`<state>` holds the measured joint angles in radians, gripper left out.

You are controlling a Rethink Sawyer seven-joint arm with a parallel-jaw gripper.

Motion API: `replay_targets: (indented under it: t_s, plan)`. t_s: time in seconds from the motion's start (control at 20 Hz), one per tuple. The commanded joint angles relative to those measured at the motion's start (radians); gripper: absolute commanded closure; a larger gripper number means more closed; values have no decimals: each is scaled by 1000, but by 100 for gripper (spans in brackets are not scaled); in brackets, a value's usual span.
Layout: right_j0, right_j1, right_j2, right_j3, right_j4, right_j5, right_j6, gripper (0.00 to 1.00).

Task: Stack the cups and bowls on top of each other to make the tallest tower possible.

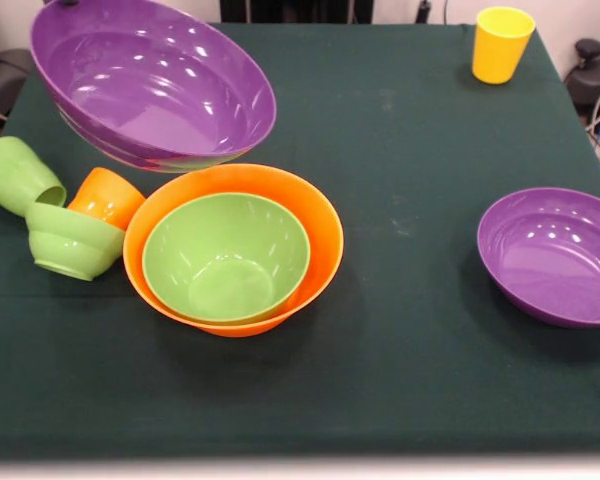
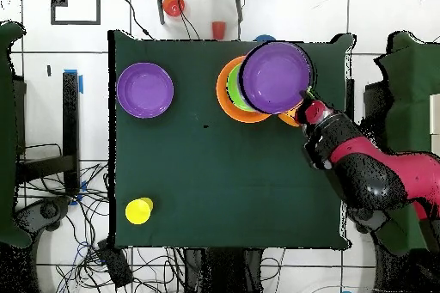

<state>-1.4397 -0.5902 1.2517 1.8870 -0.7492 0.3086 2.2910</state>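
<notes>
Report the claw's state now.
Claw: at the rim of the raised purple bowl, apparently holding it; grip itself cannot be told.

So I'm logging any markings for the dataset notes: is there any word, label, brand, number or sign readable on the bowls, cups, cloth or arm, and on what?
None can be read.
Purple bowl lifted over the orange bowl: plain.
Second purple bowl, yellow cup, light green bowl: plain.
Green cloth: no print.
Red and black arm: no lettering legible.
</notes>
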Motion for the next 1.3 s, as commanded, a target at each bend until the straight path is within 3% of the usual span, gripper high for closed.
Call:
replay_targets:
  t_s: [0.05, 0.25, 0.5, 0.7, 1.05, 1.3]
  plan:
    - [56, 41, -7, 29, -98, -104, -115, 100]
    - [85, -3, -47, 31, -129, -168, -66, 100]
    - [85, 10, -52, 35, -143, -198, -65, 100]
    - [83, 25, -52, 37, -129, -214, -42, 100]
    - [132, 19, -114, 35, -106, -334, 50, 100]
    - [102, 76, -73, 40, -85, -313, 27, 100]
